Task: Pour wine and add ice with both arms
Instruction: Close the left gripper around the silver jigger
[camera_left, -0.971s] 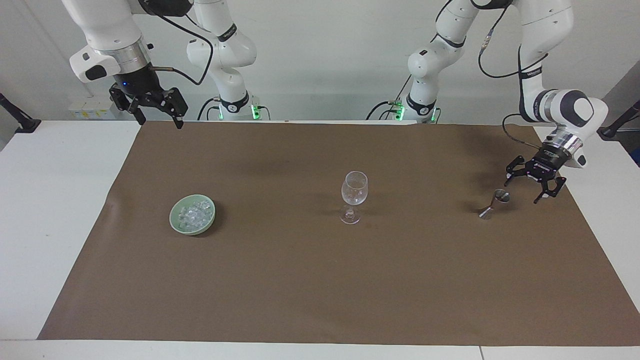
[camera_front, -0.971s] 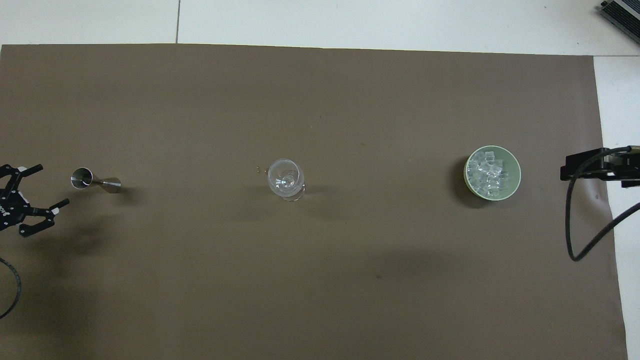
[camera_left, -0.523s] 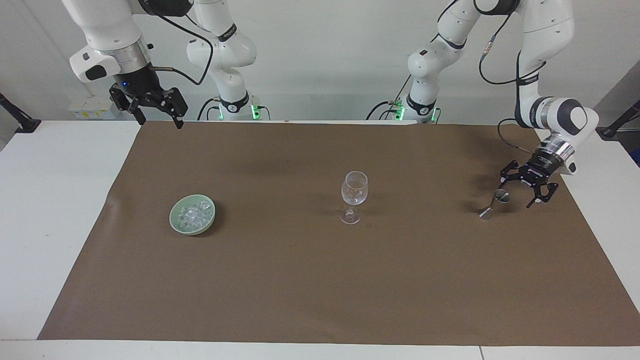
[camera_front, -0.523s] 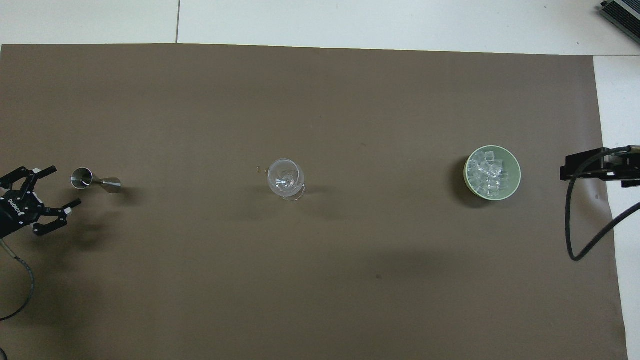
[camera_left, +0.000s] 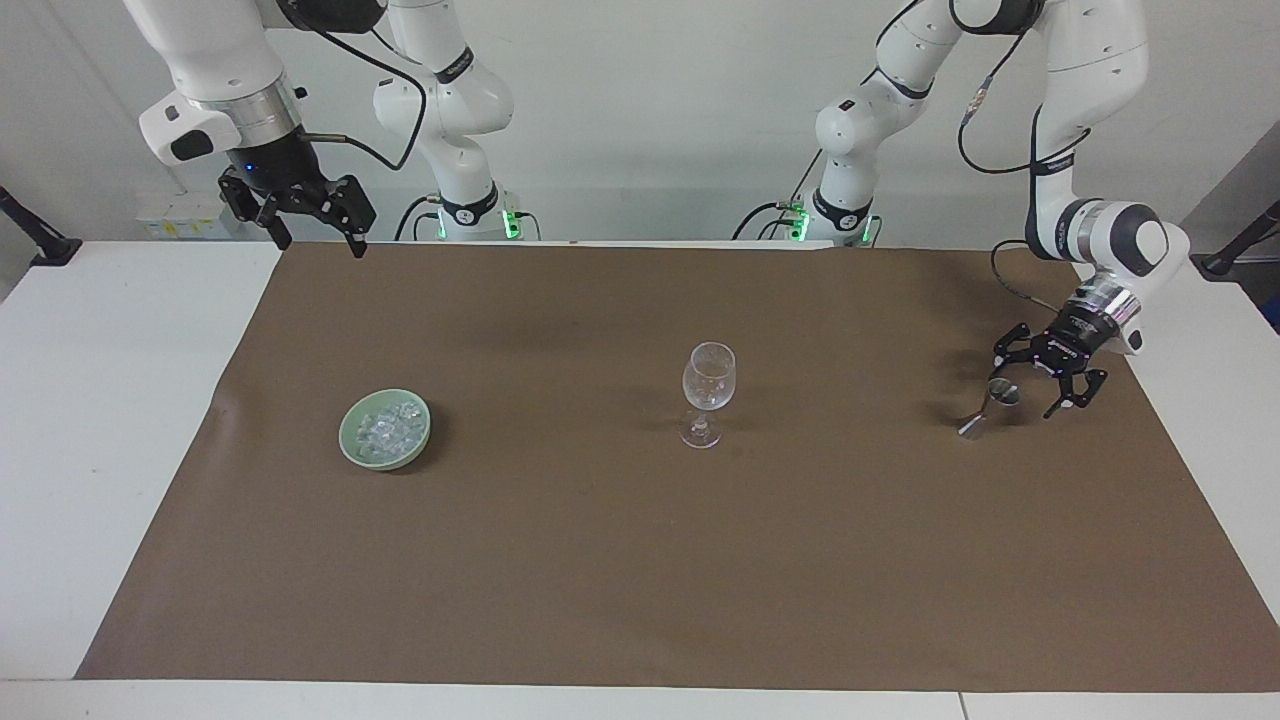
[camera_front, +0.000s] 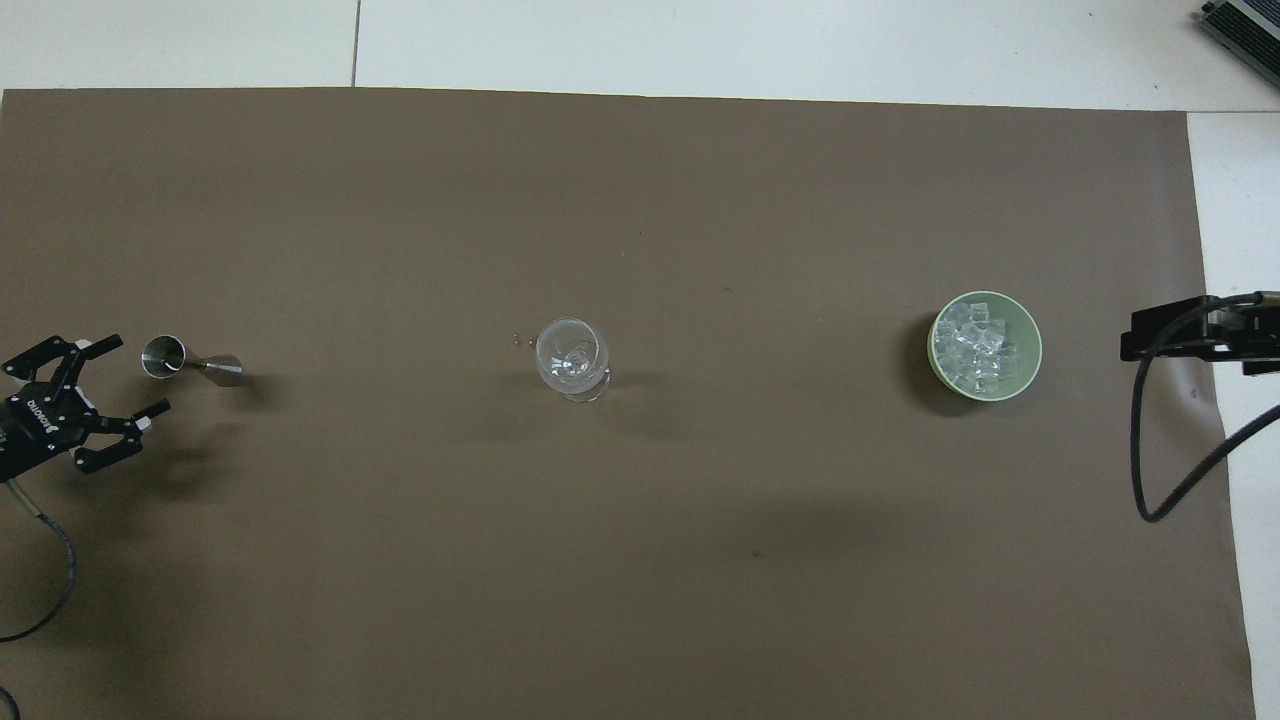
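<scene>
1. Two arms are in play. The left gripper (camera_left: 1045, 385) is low at the left arm's end of the surface, fingers spread wide and holding nothing, just beside the jigger (camera_left: 990, 405); whether a fingertip touches the cup rim cannot be told.
2. That jigger is a small polished steel double cone, two cups joined at a narrow waist, and it appears to stand on the brown paper sheet (camera_left: 640, 560). It looks light, rigid and slick, and easy to tip. The waist, or just under the upper cup, is probably the safest place to pinch it, and level if it carries liquid.
3. At mid-sheet stands the wine glass (camera_left: 708, 392): thin clear glass with a rounded bowl, slim stem and flat foot. It is fragile and top-heavy, so a bump at the rim would likely topple it. Nothing touches it.
4. Toward the right arm's end, the ice (camera_left: 388, 428) sits heaped in a pale green bowl (camera_left: 352, 445). The cubes are small, clear and glassy, hard but probably slippery. One cube taken across flat faces should pinch best. The bowl looks smooth, glazed and shallow.
5. High over its own end of the sheet, the right gripper (camera_left: 318, 235) waits, fingers apart and empty.
6. Underfoot, the sheet is matte brown and flat on a white surface (camera_left: 100, 400).
</scene>
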